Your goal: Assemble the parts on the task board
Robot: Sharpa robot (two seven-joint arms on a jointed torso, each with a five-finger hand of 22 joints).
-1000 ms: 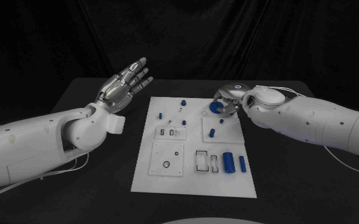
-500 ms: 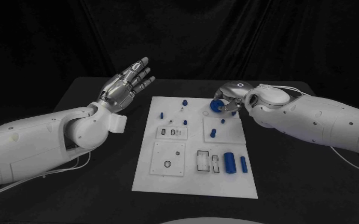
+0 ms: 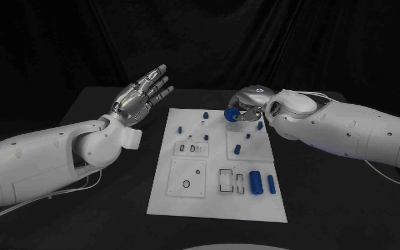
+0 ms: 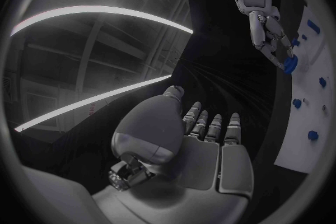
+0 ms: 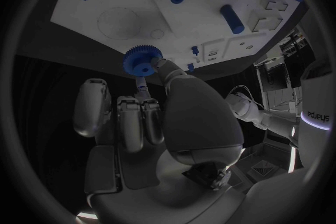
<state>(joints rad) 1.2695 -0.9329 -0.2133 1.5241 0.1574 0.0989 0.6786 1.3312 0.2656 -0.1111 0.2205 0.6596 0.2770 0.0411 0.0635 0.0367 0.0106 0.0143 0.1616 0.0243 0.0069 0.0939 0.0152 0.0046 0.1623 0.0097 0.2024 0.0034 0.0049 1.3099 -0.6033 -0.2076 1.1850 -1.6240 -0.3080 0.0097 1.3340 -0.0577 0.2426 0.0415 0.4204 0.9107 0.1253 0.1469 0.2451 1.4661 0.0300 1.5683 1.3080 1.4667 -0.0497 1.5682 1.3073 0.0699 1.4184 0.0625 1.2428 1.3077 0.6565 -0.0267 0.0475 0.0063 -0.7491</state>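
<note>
Up near the far edge of the flat white task board (image 3: 215, 169), a small blue toothed plastic gear (image 5: 142, 61) is pinched in the silver right hand (image 3: 247, 109), lifted off the board. Off the board's left edge, the silver left hand (image 3: 140, 95) is raised, fingers spread, holding nothing.

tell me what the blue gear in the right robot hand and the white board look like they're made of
Blue gear: likely plastic, matte; uniform saturated blue, fine even teeth round its rim, no metallic glint. Held by the right robot hand.

Task board: probably rigid plastic or painted sheet, matte white; flat, crisp edges, shallow cut recesses, no glare. The pictures cannot settle which.
</note>
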